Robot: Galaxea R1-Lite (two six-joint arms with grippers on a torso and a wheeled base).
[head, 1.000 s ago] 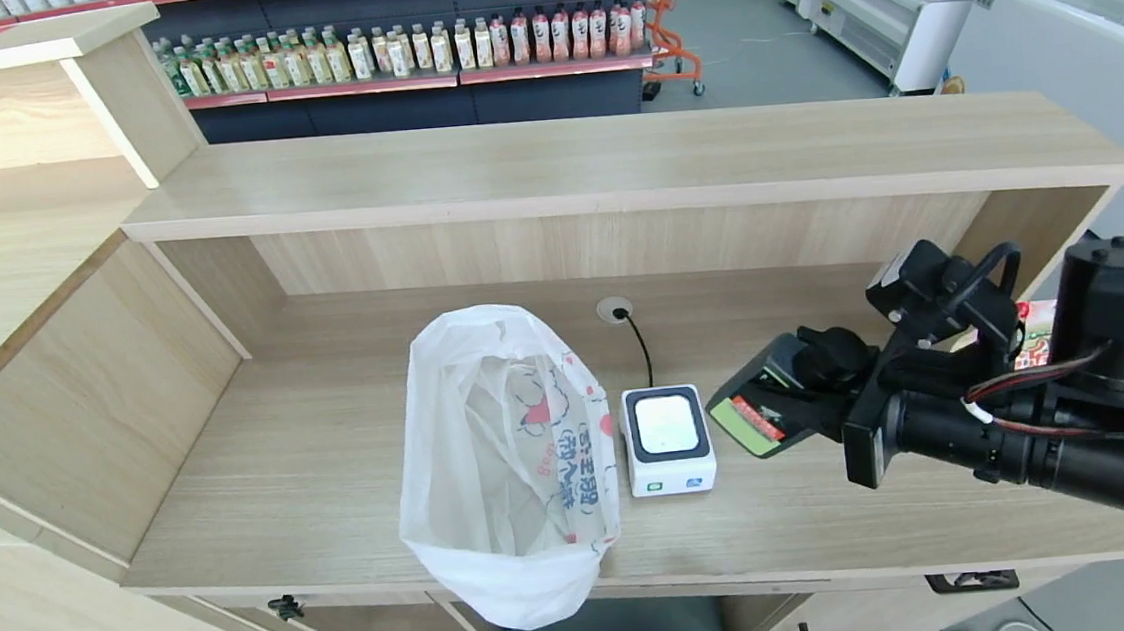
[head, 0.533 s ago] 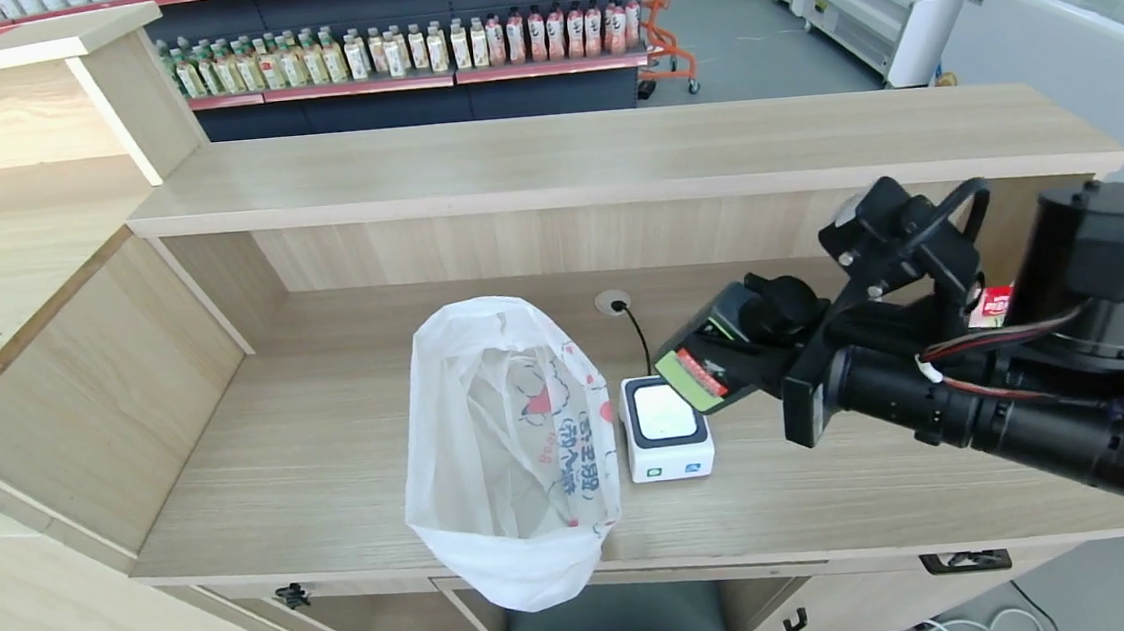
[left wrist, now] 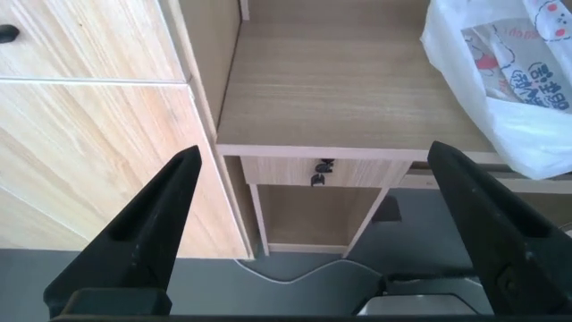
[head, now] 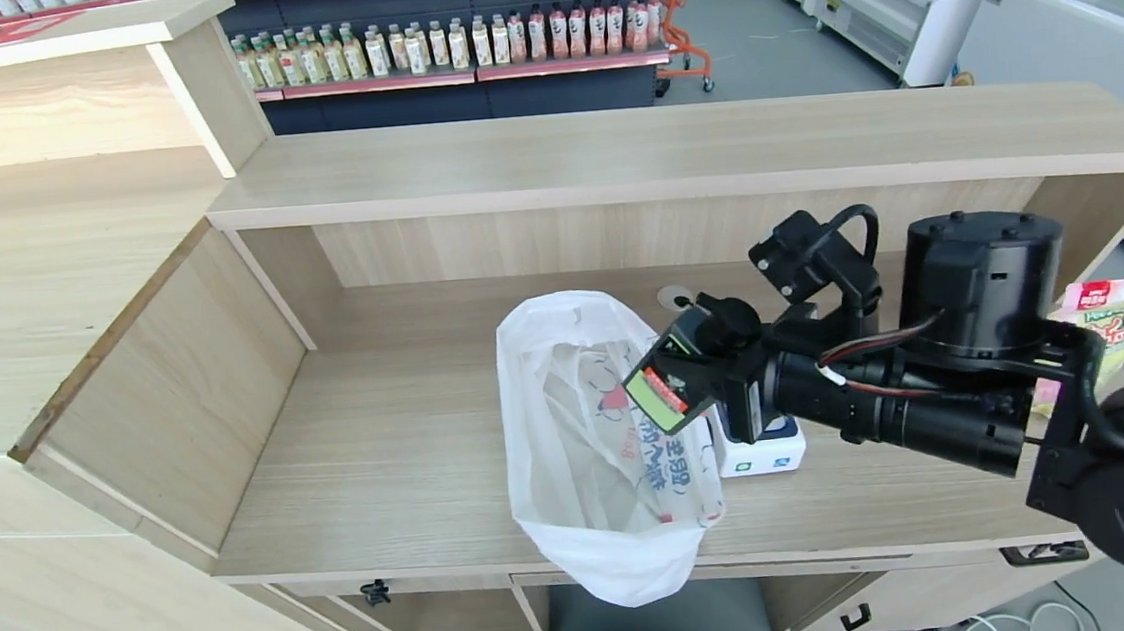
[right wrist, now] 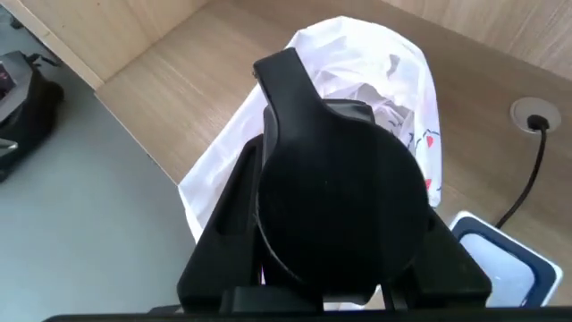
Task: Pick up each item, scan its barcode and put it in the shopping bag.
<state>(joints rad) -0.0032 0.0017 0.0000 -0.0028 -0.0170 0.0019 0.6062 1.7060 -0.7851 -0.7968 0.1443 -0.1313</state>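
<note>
Half over the white plastic shopping bag's three-o'clock rim: dark flat green-and-red-labelled packet, clamped in the right gripper. Calls for shifting toward nine o'clock, over the mouth. Left gripper spread wide, well apart at eight o'clock.

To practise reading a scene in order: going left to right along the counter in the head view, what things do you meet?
Shopping bag → dark box held in the jaws → scanner → pink snack packet.

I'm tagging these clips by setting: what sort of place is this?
Probably a convenience store checkout: shelves of bottled drinks behind, a barcode scanner on the wooden counter, and a plastic shopping bag beside it.
</note>
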